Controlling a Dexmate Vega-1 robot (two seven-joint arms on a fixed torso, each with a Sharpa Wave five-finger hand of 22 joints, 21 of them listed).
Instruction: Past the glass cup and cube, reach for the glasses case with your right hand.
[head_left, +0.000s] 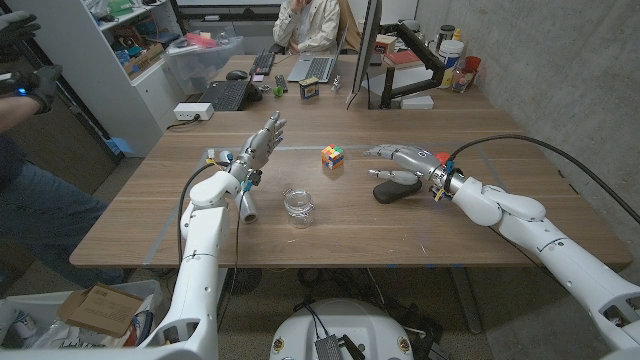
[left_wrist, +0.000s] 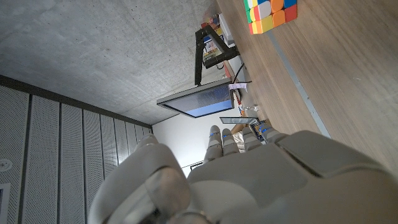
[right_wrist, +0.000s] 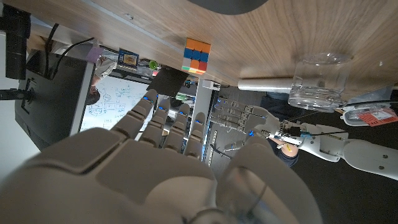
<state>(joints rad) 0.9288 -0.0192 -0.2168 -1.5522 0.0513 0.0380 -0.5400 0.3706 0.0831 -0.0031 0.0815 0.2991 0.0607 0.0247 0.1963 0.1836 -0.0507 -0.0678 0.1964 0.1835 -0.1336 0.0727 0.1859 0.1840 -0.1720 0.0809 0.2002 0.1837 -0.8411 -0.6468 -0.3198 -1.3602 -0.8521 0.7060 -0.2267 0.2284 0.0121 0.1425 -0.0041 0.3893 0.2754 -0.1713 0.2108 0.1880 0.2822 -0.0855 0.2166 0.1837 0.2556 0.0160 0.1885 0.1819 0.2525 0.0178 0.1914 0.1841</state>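
The right hand (head_left: 400, 157) hovered over the wooden bench (head_left: 480, 215), its fingers stretched out and apart, grasping nothing. Just below it in the head view lay the dark glasses case (head_left: 392, 191), resting on the bench near the right wrist; whether the thumb touched the case could not be told. In the right wrist view the same hand (right_wrist: 149, 168) showed its back with the fingers reaching out straight, and a dark curved edge of the case (right_wrist: 227, 5) sat at the frame's border.

The colourful cube (head_left: 333, 158) stood on the bench between the two hands, a little further from the robot than the case. The clear glass cup (head_left: 298, 206) stood upright nearer the robot, to the left of the case and well apart from it. A white cylinder (head_left: 248, 203) lay beside the left forearm, just left of the cup.

The left hand (head_left: 263, 141) was raised with its fingers extended and spread, released and grasping nothing. A person (head_left: 308, 22) sat at the far end near a laptop (head_left: 315, 68) and a monitor (head_left: 362, 50).
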